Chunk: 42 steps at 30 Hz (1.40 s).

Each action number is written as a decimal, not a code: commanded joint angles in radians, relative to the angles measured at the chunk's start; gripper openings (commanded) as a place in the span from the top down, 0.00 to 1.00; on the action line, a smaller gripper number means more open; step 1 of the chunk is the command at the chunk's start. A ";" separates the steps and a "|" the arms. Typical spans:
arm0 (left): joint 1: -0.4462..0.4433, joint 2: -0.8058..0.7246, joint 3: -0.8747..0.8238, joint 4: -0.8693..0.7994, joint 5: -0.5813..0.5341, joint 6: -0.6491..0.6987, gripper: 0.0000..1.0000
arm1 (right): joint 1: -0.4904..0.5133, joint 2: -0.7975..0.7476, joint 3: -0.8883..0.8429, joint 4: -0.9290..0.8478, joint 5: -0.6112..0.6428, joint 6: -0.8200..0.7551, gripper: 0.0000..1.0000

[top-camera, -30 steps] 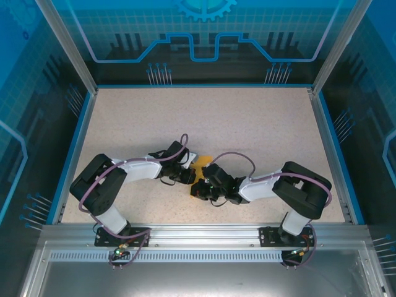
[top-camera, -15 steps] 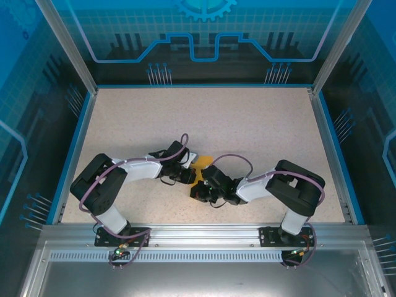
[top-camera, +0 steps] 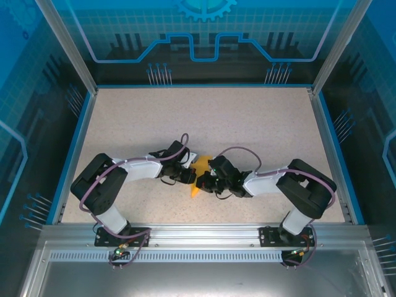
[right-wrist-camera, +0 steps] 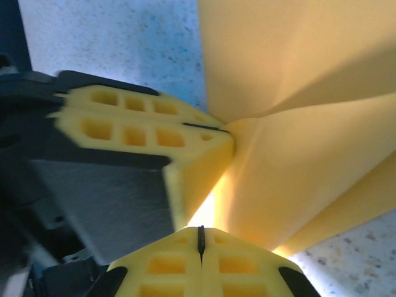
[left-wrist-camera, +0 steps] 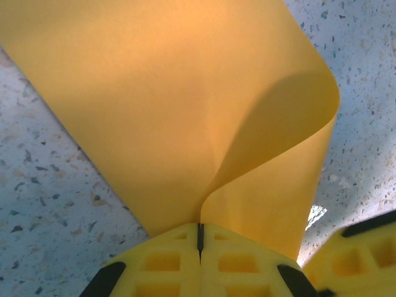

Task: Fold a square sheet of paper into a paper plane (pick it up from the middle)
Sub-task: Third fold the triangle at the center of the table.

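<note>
Close to the front middle of the speckled beige surface [top-camera: 204, 117] the two arms meet, and between their wrists is a thin orange-yellow sheet of paper [top-camera: 200, 166]. From above I see just a small part of it: a rounded piece between the wrists and a narrow pointed end that sticks out toward the near edge. Whether this end lies on the surface or just above it, I cannot tell.

The left pincer [left-wrist-camera: 200, 238] is clenched on the sheet of paper. In its own camera the two yellow foam fingers [left-wrist-camera: 216, 247] are pressed together with only a thin dark line between them, and the paper goes into this line. From there the sheet opens out like a wide fan, and its right part curls over in a soft loop, not a sharp crease.

The right pincer [right-wrist-camera: 200, 240] is clenched too, its pads tight together. It stands roughly crosswise to the left pincer, the tips of the two very near each other. The folded layers of the paper come down to its tips, but it appears to be shut on nothing, just beside the left one.
</note>
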 commanded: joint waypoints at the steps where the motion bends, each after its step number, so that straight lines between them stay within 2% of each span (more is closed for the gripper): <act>1: 0.006 0.036 0.007 -0.052 0.001 0.033 1.00 | -0.008 0.051 0.010 0.013 -0.020 -0.009 1.00; 6: 0.007 0.039 0.011 -0.053 0.000 0.034 1.00 | -0.006 0.069 -0.007 -0.024 0.002 0.016 1.00; 10: 0.007 0.043 0.013 -0.056 -0.001 0.035 1.00 | -0.006 0.006 -0.025 -0.078 0.042 0.025 1.00; 16: 0.006 0.050 0.019 -0.059 0.005 0.037 1.00 | -0.022 -0.066 0.015 -0.105 0.024 -0.023 1.00; 22: 0.006 0.051 0.020 -0.061 0.008 0.038 1.00 | -0.061 0.014 0.045 -0.084 0.000 -0.027 1.00; 26: 0.007 0.053 0.021 -0.064 0.006 0.038 1.00 | -0.069 0.055 0.049 -0.143 0.023 -0.043 1.00; 30: 0.007 0.053 0.020 -0.066 0.004 0.038 1.00 | -0.070 0.040 0.021 -0.171 0.047 -0.037 1.00; 37: 0.007 0.058 0.024 -0.068 0.004 0.040 1.00 | -0.128 -0.048 0.016 -0.120 -0.024 -0.074 1.00; 42: 0.006 0.062 0.025 -0.069 0.005 0.040 1.00 | -0.156 -0.024 0.066 -0.141 -0.079 -0.124 1.00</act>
